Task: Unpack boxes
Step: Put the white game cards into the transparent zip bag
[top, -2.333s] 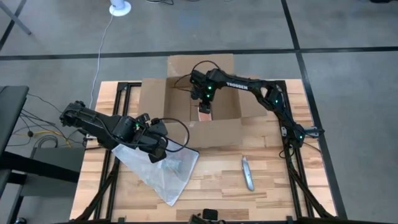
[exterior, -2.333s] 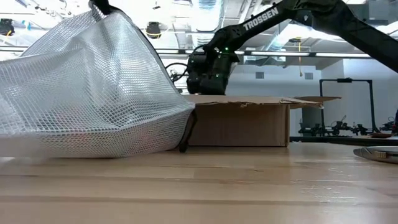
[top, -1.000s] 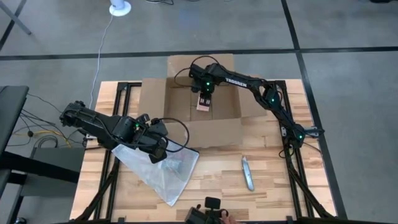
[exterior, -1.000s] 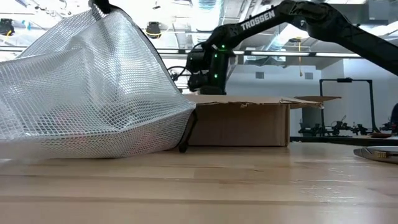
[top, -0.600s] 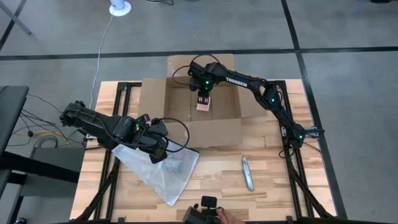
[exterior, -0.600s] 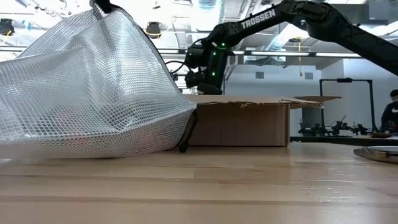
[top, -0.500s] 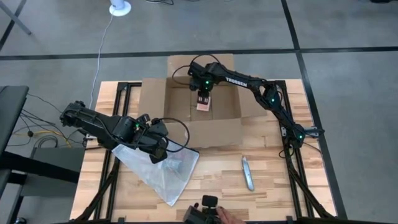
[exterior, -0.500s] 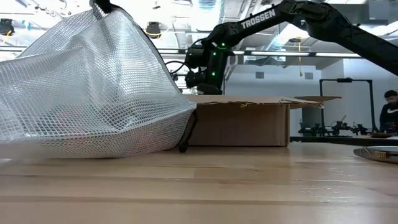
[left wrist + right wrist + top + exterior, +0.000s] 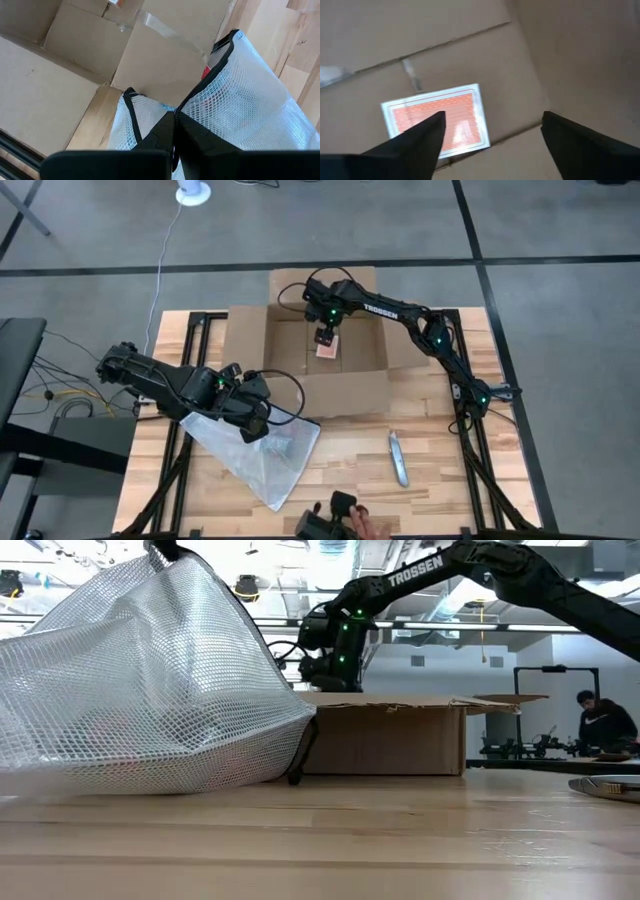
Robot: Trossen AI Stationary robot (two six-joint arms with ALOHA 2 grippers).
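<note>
The brown cardboard box (image 9: 305,345) stands open at the table's far middle, flaps spread. An orange-and-white card (image 9: 437,122) lies flat on its floor. My right gripper (image 9: 323,334) hovers open inside the box mouth above the card (image 9: 327,351), touching nothing. My left gripper (image 9: 255,420) is at the table's left, shut on a clear mesh zip bag (image 9: 262,458). The bag's lower part rests on the table and fills the left of the low view as a mesh bag (image 9: 140,690). My left gripper pinches the bag's black zip edge (image 9: 186,101) between its two shut fingers, at the open mouth. The held edge is raised and the mesh hangs below it. The bag's bottom lies on the table.
A grey utility knife (image 9: 399,458) lies on the wood at the near right. A person's hand with a dark device (image 9: 345,525) shows at the table's near edge. In the low view, a person (image 9: 600,725) stands in the room behind.
My right gripper has shifted slightly toward the far edge, so more of the card shows below it; the card stays on the box floor. A hand has come further into view at the near edge.
</note>
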